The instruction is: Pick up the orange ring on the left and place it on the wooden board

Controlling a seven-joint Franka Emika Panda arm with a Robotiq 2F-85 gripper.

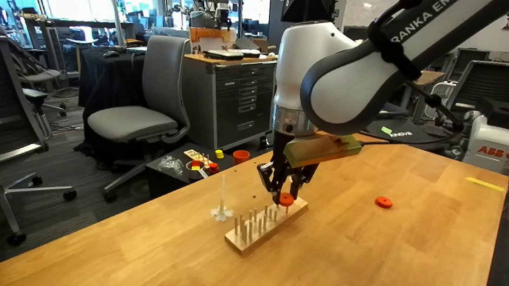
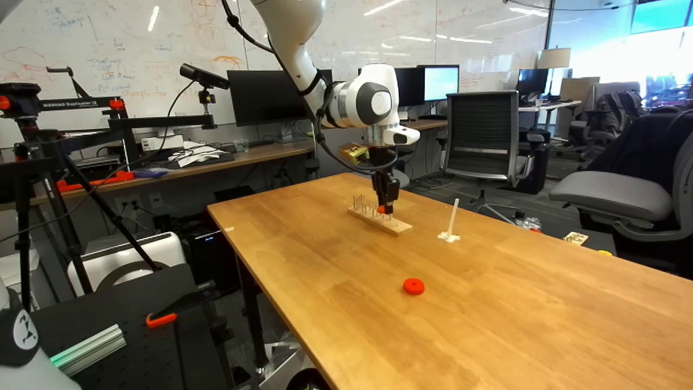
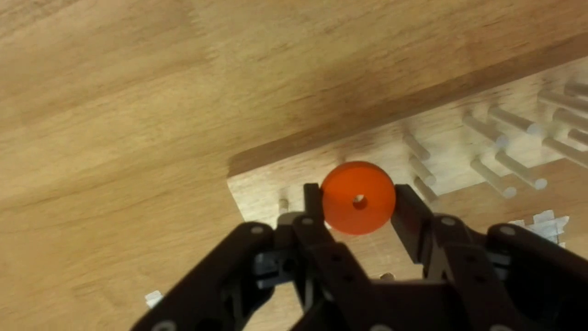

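The orange ring [image 3: 356, 216] is pinched by its rim between the two black fingers of my gripper [image 3: 358, 197] in the wrist view. It lies roughly level, its centre hole facing the camera. Beneath it is the wooden board [image 3: 257, 188], a pale slab with rows of thin upright pegs. In an exterior view the ring [image 1: 286, 199] hangs above the board [image 1: 305, 204] near one end, over the short pegs. Whether a peg enters the hole, I cannot tell. From another angle the gripper partly covers the ring [image 2: 381, 209].
A second, red-orange ring [image 1: 384, 202] lies flat on the tabletop [image 1: 163, 264], away from the board. Close to the board a lone thin pin [image 2: 453, 216] stands in white tape. Taller pegs [image 3: 519, 119] rise to the right of the held ring in the wrist view.
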